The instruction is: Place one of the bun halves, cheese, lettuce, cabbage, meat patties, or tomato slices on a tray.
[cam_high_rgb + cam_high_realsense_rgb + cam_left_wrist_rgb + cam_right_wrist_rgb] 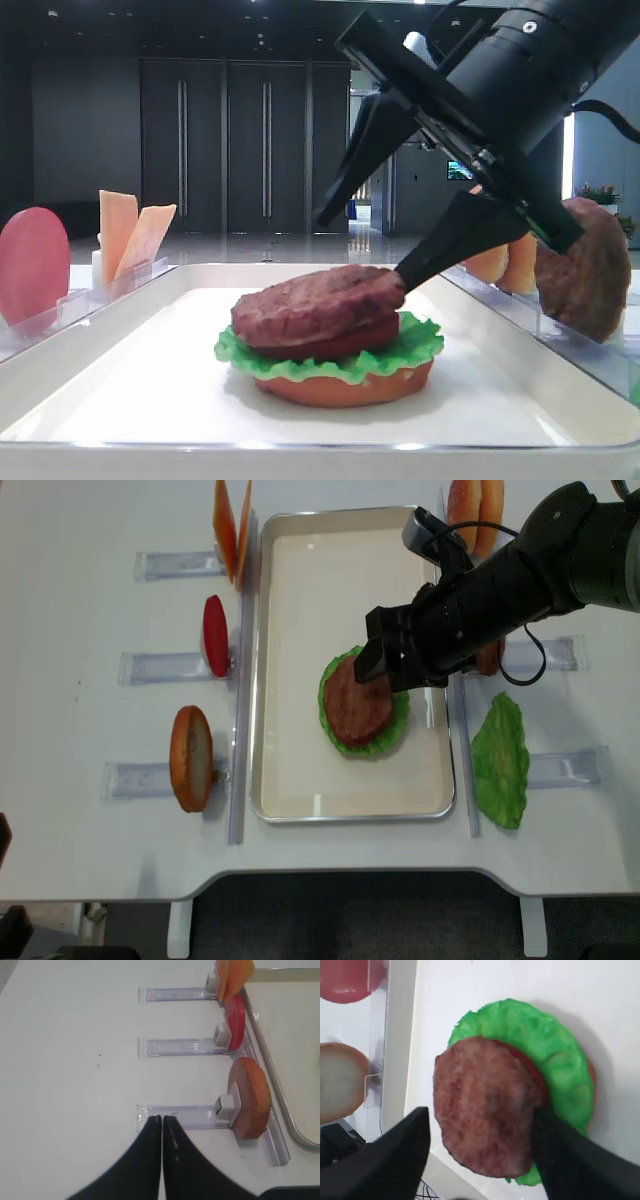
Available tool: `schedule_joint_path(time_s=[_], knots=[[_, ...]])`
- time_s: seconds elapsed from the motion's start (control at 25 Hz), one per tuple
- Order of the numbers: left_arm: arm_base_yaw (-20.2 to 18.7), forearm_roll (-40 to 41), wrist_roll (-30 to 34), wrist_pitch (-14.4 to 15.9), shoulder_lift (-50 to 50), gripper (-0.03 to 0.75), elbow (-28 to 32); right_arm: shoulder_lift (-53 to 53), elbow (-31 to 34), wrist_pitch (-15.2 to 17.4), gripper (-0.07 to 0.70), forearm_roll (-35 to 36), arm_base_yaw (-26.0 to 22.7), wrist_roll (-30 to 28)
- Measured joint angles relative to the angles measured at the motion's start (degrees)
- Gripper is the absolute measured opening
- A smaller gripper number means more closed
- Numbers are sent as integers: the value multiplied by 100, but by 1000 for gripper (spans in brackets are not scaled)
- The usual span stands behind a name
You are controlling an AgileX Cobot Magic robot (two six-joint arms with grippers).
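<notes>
Only the low side view shows the whole stack on the tray [120, 370]: bun half [345, 388], lettuce [330, 358], tomato slice [335, 343], then a meat patty [315, 303] tilted up at its right. From overhead the patty [356, 702] hides the tomato. The right tool [362, 245] stands spread around the patty's right edge, one finger [450, 245] touching it. The left tool [162, 1122], pressed together, hovers over bare worktop [65, 1060] beside a racked bun [250, 1097], its arm cut off. The tray's far half lies open.

Brown meat patty [357, 702] tilted atop tomato, lettuce [392, 720], bun.
</notes>
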Motion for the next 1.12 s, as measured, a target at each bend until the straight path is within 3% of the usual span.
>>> schedule_joint_path(time_s=[0.32,0.56,0.84,1.12], knots=[[0,0,0,0,0,-1,0,-334,-288,-26,425,-1216,0,1040],[0,0,0,0,0,-1,0,-722,-601,208,425,-2548,0,2137],[0,0,0,0,0,-1,0,-968,-1179,1004,425,-4227,0,3346],[0,0,0,0,0,-1,0,-1009,-1885,1977,424,-5503,-57,3839]])
